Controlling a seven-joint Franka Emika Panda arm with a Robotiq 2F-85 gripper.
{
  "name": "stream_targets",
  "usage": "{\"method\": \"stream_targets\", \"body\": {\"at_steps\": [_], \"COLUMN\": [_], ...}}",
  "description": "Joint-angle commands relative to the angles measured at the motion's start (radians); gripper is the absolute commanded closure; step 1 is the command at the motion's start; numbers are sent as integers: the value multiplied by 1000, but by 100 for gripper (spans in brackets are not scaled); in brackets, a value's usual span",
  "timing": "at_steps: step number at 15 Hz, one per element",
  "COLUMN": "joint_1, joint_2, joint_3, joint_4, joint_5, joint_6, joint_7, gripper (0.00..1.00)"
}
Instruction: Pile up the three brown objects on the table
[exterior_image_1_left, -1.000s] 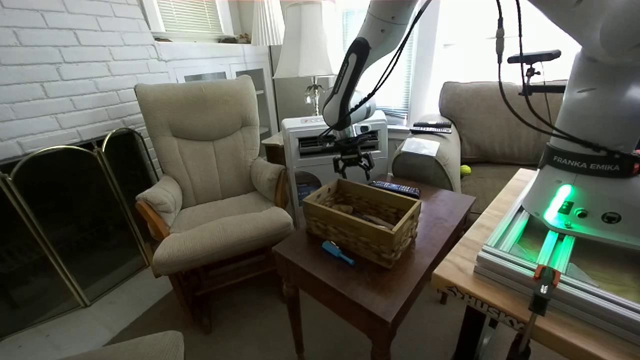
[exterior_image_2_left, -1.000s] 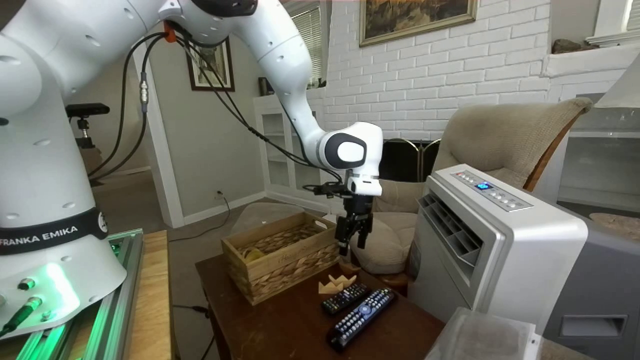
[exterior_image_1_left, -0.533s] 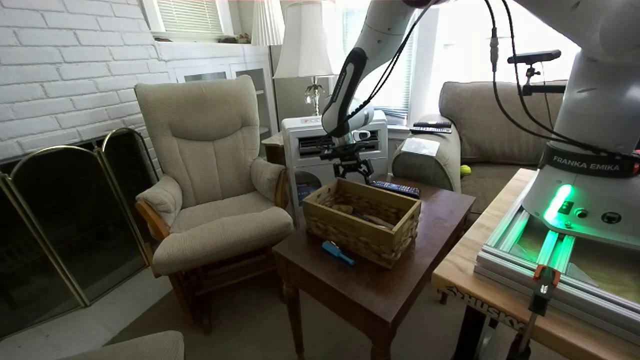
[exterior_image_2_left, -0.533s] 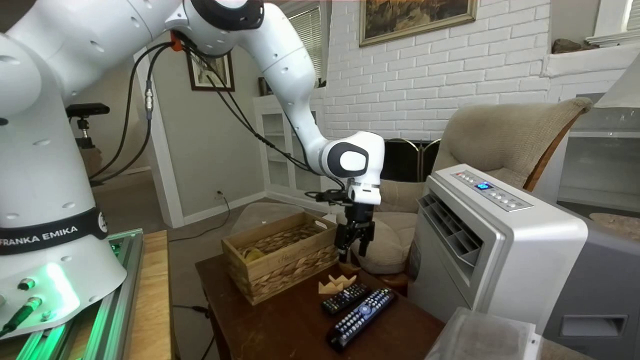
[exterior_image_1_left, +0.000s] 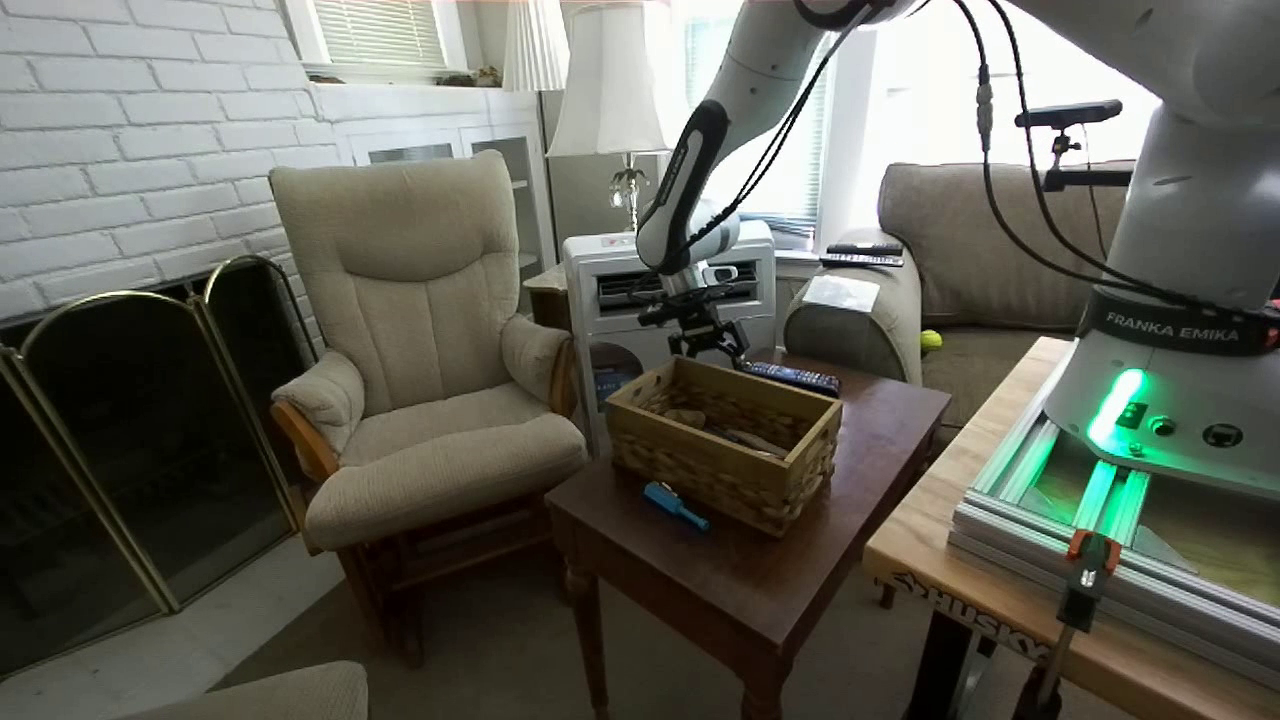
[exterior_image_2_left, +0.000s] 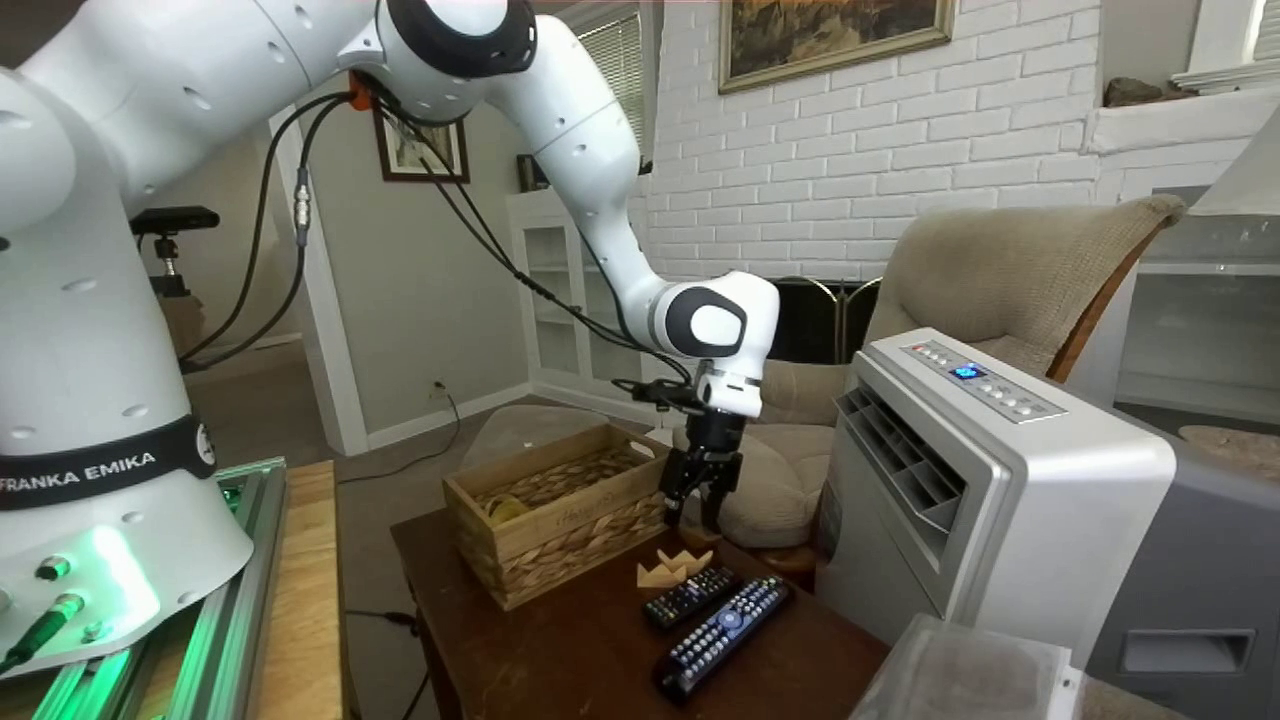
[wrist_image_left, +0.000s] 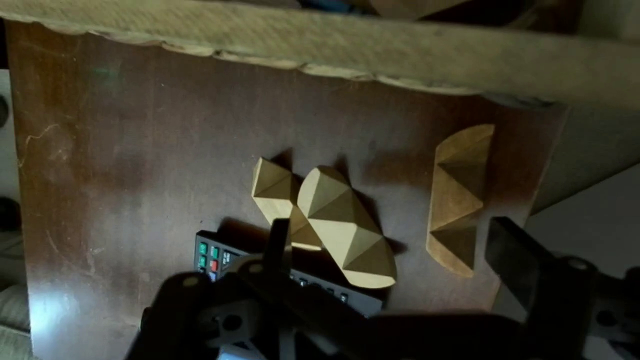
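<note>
Close beside the wide-spread Robotiq gripper stands a wicker-sided basket; two remotes lie nearby. An exterior view adds a blue object in front of the basket; the wrist view shows three faceted brown blocks on the table beneath.

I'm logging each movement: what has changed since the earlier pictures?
The arm has lowered the open claw toward the table, beside the basket. Nothing was taken hold of or let go. The basket, the three brown pieces and the two remotes on the table stayed where they were.
</note>
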Motion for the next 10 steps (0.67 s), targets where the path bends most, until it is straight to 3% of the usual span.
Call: {"method": "stream_targets", "body": {"at_steps": [1,10], "joint_1": [-18,-4], "joint_2": [35,21], "joint_3": [18,8], "joint_4": [41,17], "joint_5": [13,-4], "joint_6": [22,33], "joint_7": [1,2], "gripper": [0,0]}}
